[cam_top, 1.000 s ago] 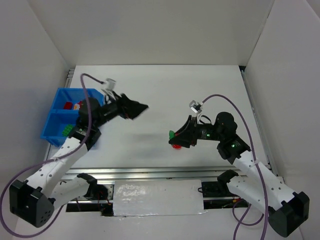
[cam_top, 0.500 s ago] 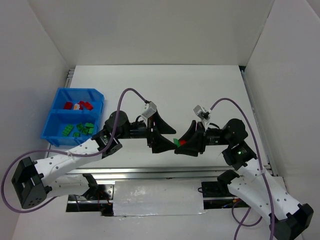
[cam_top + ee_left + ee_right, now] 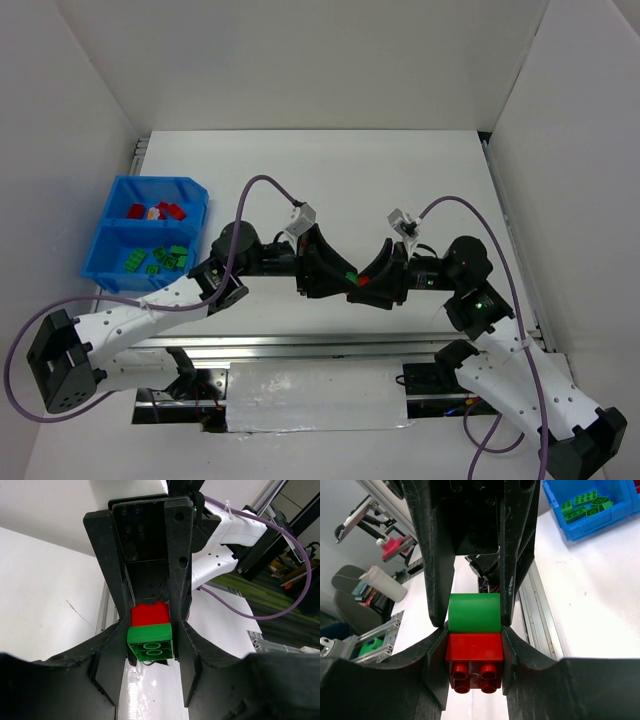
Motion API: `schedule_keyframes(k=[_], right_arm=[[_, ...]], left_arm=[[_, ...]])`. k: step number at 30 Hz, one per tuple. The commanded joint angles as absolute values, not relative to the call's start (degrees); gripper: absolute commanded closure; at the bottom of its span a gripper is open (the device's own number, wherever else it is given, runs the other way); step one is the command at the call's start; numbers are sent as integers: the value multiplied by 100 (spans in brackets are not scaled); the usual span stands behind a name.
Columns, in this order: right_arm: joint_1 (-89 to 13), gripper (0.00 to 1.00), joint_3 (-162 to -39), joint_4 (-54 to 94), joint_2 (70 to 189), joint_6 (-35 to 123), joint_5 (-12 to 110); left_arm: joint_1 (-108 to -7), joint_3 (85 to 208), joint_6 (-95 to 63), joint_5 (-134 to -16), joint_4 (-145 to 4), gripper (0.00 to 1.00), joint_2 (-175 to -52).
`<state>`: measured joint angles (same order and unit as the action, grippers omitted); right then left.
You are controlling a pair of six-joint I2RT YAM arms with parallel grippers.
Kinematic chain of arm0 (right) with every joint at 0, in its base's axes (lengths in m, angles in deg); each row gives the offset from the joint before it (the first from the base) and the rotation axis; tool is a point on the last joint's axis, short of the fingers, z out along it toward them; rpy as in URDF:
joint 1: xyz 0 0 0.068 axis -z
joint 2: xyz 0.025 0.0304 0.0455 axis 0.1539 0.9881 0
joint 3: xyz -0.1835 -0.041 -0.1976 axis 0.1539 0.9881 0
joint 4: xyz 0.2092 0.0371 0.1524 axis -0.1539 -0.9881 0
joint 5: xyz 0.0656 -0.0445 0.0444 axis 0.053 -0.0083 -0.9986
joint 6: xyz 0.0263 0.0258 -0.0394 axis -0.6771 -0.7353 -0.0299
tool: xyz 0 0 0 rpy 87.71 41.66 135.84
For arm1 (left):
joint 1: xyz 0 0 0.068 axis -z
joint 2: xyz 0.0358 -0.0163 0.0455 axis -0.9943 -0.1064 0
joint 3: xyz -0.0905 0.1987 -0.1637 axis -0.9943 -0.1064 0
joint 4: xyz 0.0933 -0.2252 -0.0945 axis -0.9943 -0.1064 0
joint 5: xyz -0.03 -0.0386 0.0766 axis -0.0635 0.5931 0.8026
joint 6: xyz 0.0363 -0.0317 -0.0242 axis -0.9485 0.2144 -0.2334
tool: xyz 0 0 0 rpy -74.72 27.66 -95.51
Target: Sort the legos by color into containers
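From above we barely make out green brick stuck to red brick, tucked between meeting tips well right of blue bin. We see left gripper partly closed, seemingly pinching green brick; right gripper clamps red brick.

Right of the blue bin, left gripper and right gripper meet tip to tip, the left clamping the green brick, the right the red brick.
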<state>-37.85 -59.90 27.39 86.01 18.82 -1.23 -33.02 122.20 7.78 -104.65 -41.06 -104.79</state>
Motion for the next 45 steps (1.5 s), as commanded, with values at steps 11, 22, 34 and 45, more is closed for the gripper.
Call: schedule_keyframes(k=[11, 22, 34, 45], right_arm=[[-3803, 74, -6127, 2720, 8521, 2134, 283], [-3750, 5, -6188, 1797, 7748, 2917, 687], [-3733, 72, -5986, 2421, 7783, 2627, -25], [-3715, 100, -6091, 2149, 7721, 2846, 475]], left_arm=[[-3124, 12506, 646, -10608, -3697, 100, -10608], [-3124, 12427, 338, -10431, -4216, 100, -10151], [-3133, 12383, 241, -10361, -4330, 100, -10027], [-3264, 12102, -250, -10195, -4831, 100, -9773]])
